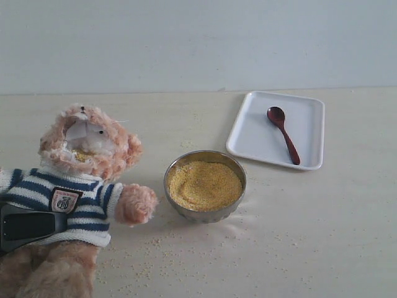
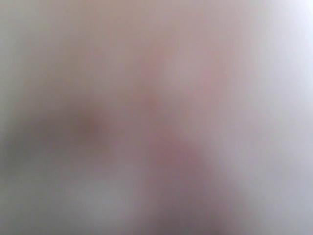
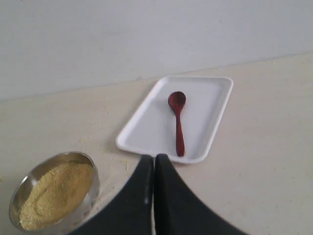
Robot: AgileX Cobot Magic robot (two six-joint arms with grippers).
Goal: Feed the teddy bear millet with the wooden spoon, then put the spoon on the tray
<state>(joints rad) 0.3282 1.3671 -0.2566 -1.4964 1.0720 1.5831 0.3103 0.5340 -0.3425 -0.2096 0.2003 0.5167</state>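
- The right claw [image 3: 154, 159] hangs over the table with its two black fingers pressed together and nothing between them. It is high above the table, well away from the tray, and touches nothing.
- The left claw [image 1: 28, 225] shows only as a dark block against the striped sweater of the fuzzy tan-pink teddy bear [image 1: 87, 146]. Its own camera is a blur, so I cannot tell how far it is open, but it grips the bear.
- The small dark reddish-brown wooden spoon [image 1: 285, 138] lies flat inside the flat white rectangular tray [image 1: 248, 133], its handle tip reaching the near rim.
- Yellow millet [image 1: 203, 185] fills the round silver metal bowl [image 1: 186, 214]. Grains speckle the pale table [image 1: 310, 236], and a few sit at the bear's muzzle.
- With the spoon in the tray and grains at the mouth, the work looks finished. What remains, I judge, is for the left claw to let go of the bear.
- The right claw is already up high, so the shut fingers neither clip the tray's rim nor drag through the bowl.
- The spoon's long axis runs roughly along the tray's longer sides, slightly skewed. Its oval bowl, hollow up, points toward the back wall, and the handle tip points at the near rim.
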